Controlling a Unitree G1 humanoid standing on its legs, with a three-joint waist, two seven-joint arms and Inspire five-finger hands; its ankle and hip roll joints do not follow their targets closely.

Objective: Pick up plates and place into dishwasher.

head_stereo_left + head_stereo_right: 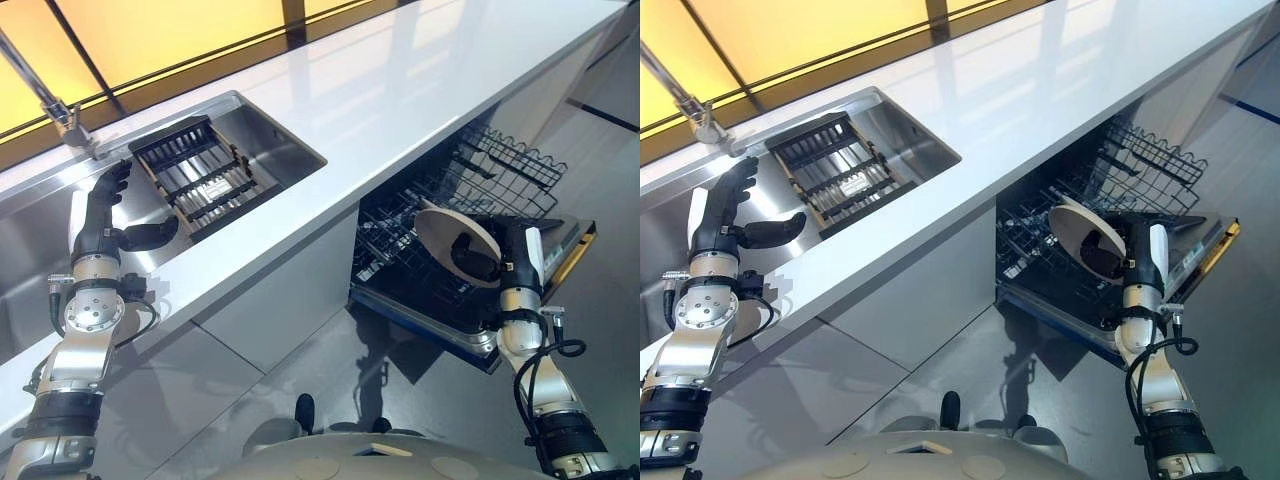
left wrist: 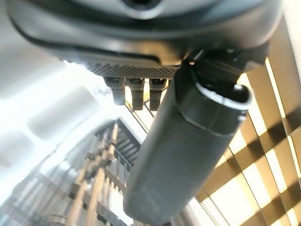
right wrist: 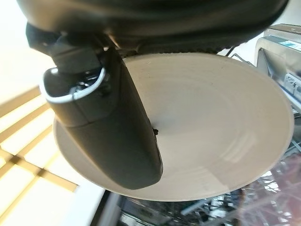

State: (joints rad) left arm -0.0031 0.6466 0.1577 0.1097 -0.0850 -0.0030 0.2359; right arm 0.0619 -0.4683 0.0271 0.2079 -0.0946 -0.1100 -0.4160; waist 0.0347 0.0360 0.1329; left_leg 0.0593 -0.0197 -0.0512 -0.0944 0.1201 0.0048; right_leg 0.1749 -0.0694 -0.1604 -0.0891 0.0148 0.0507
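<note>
My right hand (image 1: 497, 255) is shut on a beige plate (image 1: 449, 236), thumb across its face, holding it tilted over the lower rack (image 1: 405, 262) of the open dishwasher. In the right wrist view the plate (image 3: 211, 141) spreads out past the thumb (image 3: 108, 127). My left hand (image 1: 108, 205) is open, fingers straight and thumb out, over the steel sink (image 1: 270, 135) beside a dark dish rack (image 1: 195, 175). Past the left thumb (image 2: 183, 146), the rack's slats (image 2: 99, 183) appear close up.
A white countertop (image 1: 400, 90) runs diagonally across the view. The faucet (image 1: 55, 105) stands at the sink's back edge. The dishwasher's upper wire rack (image 1: 505, 160) is pulled out and its door (image 1: 560, 260) hangs open above the grey floor (image 1: 330, 370).
</note>
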